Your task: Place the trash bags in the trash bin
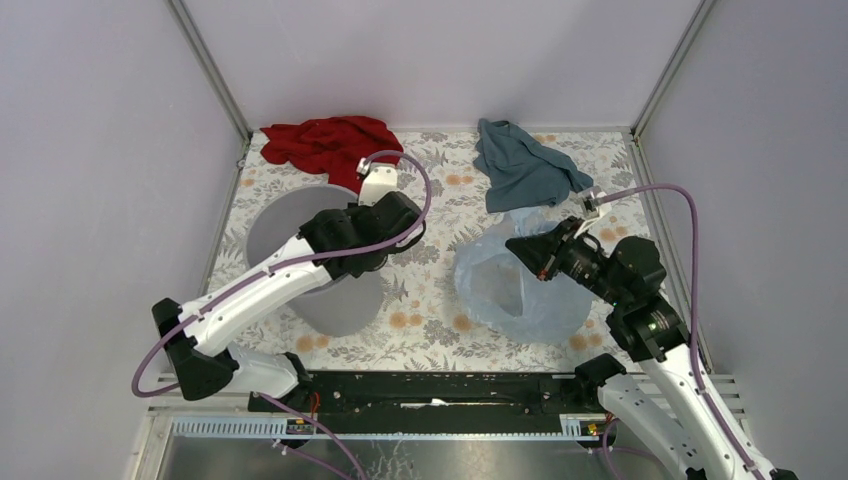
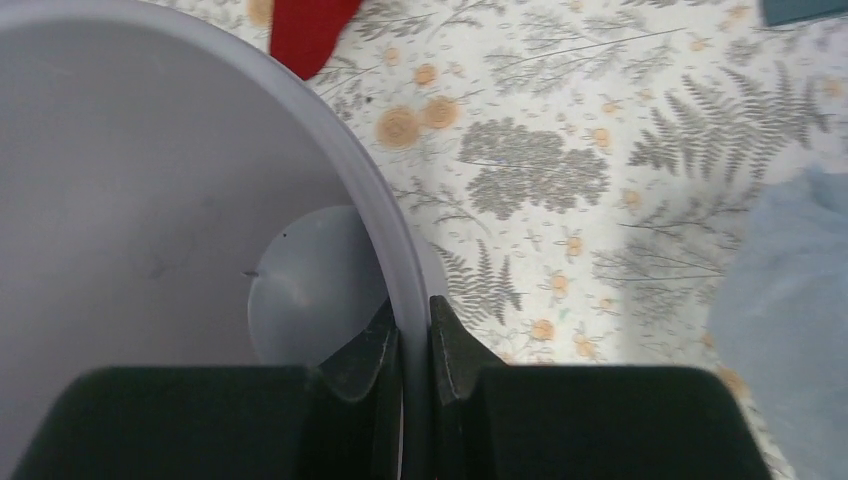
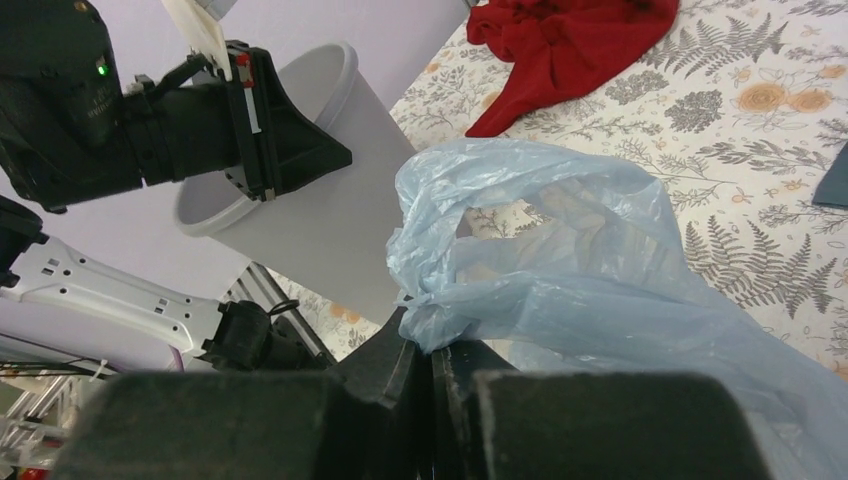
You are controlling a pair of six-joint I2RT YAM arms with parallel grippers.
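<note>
In the top view, the left arm's wrist covers its own fingertips and part of the trash bin's rim, so that grip shows best from the left wrist camera. There the left gripper [image 2: 415, 345] has its fingers drawn almost together astride the rim of the grey trash bin [image 2: 372, 190], one inside the wall and one outside, pinching it. Part of the bin's floor shows beyond the inner finger, and the frame edge cuts off the rest of the bin. Whether the bin stands flat or tipped is hard to tell.

The right gripper [image 3: 432, 350] is all but closed on a bunched edge of the pale blue trash bag [image 3: 560, 270], and the pinched film vanishes between the fingers. The bag spreads ahead and to the right of this gripper on the floral table [image 1: 430, 290], mouth gaping, outside the bin. The bin stands to this gripper's left, beyond a strip of table.

Beyond the left gripper lies a red cloth [image 1: 330, 145], just beside the bin's rim. Beyond the right gripper lies a teal-blue cloth [image 1: 525, 165], just beside the bag.
</note>
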